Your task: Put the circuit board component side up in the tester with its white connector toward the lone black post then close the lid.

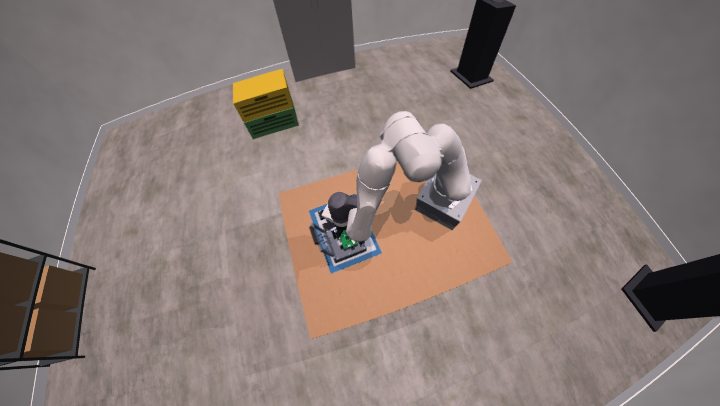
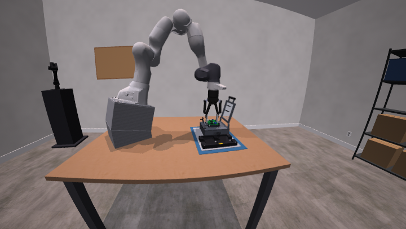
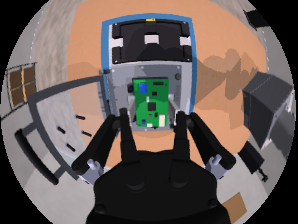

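Observation:
The tester [image 2: 213,131] [image 3: 117,70] is a grey block with its lid [image 2: 228,109] [image 3: 65,86] standing open at the side away from the robot base. The green circuit board [image 1: 347,239] [image 2: 212,122] [image 3: 159,92] is over the tester's middle, component side up and about level. Its white connector [image 3: 162,120] is at the board's end nearest the gripper's body in the wrist view. My gripper [image 2: 212,118] [image 3: 151,104] points down, with its fingertips close against the board's two long edges, shut on it. The pins and the board's seating are hidden. The black tray [image 2: 219,142] [image 3: 135,50] beside the tester holds no board.
A blue-bordered mat [image 2: 200,152] [image 3: 194,30] lies under the tester and tray on the orange-brown table [image 1: 403,287] [image 2: 170,167]. The upright lid stands close beside my fingers. The robot's grey base [image 1: 436,212] [image 2: 132,119] is at the other side of the table.

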You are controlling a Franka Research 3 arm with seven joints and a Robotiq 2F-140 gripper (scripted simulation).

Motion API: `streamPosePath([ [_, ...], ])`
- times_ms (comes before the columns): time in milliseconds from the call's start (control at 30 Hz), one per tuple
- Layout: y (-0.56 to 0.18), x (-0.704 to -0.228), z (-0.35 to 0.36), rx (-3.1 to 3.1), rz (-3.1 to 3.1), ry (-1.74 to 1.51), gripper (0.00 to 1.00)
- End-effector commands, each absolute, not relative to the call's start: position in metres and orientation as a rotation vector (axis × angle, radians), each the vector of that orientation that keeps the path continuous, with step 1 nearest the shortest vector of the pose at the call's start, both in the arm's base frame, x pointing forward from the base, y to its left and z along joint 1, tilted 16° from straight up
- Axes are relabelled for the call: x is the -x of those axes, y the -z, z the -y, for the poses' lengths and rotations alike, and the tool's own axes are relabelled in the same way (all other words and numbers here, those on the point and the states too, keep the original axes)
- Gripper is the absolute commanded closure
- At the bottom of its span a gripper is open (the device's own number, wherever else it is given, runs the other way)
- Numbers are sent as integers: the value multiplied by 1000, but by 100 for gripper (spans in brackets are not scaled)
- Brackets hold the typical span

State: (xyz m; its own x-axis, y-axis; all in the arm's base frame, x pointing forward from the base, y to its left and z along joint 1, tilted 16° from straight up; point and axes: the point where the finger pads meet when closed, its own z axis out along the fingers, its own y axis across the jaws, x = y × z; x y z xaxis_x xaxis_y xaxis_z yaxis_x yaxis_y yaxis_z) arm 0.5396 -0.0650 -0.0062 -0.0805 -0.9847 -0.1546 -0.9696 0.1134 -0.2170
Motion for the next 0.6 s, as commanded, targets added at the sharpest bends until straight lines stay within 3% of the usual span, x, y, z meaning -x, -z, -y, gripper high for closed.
streamPosePath([
  [0, 6, -541, 65, 1941, -2122, 89, 54],
  [567, 6, -541, 65, 1951, -2114, 91, 54],
])
